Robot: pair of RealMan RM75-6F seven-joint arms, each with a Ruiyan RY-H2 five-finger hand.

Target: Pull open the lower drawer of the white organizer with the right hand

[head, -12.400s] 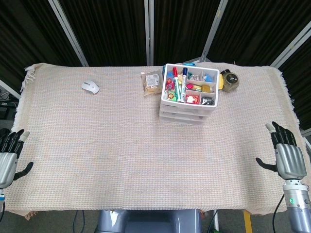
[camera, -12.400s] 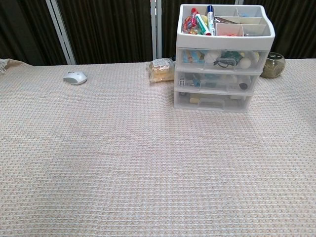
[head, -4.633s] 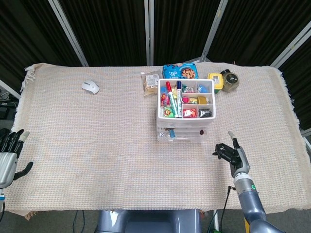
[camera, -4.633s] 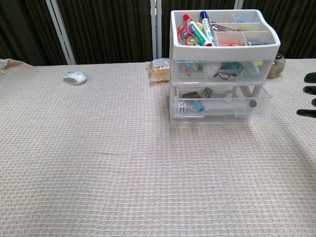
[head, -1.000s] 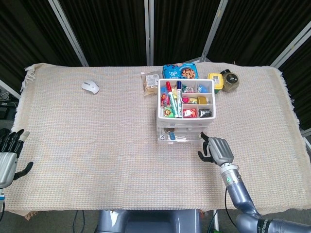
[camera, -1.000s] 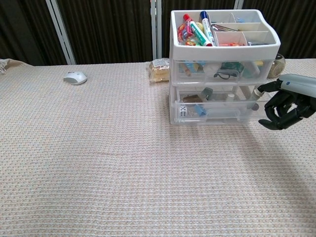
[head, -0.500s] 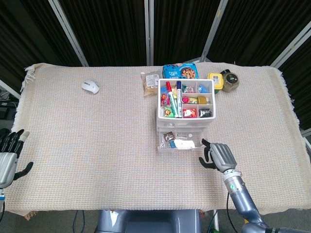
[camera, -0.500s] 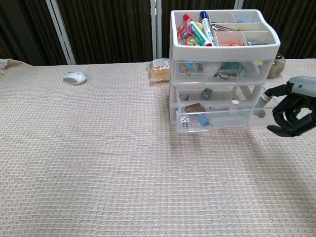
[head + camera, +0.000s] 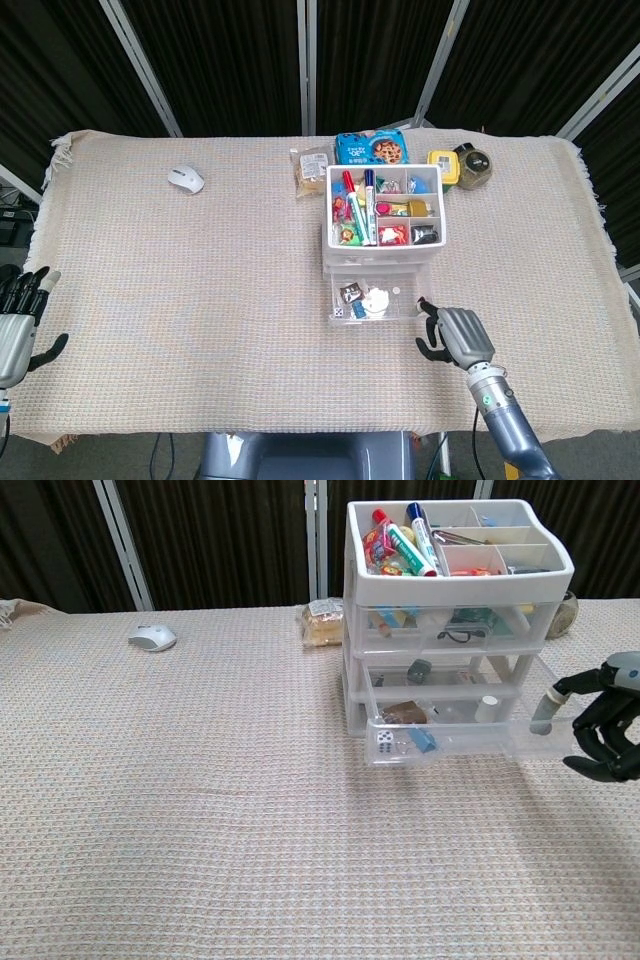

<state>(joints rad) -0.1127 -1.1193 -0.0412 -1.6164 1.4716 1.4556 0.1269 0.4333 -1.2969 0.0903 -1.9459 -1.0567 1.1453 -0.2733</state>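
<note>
The white organizer stands right of the table's middle, its top tray full of markers and small items. Its clear lower drawer juts out toward me, showing a die, a brown piece and a white cap inside. My right hand is at the drawer's front right corner with its fingers curled, one fingertip hooked on that corner. My left hand hangs by the table's front left edge, fingers apart and holding nothing.
A white mouse lies at the back left. Behind the organizer are a snack packet, a blue cookie pack, a yellow box and a small jar. A woven cloth covers the table.
My right hand has drawn back toward me, and the lower drawer has slid further out with it. The left hand has stayed still.
</note>
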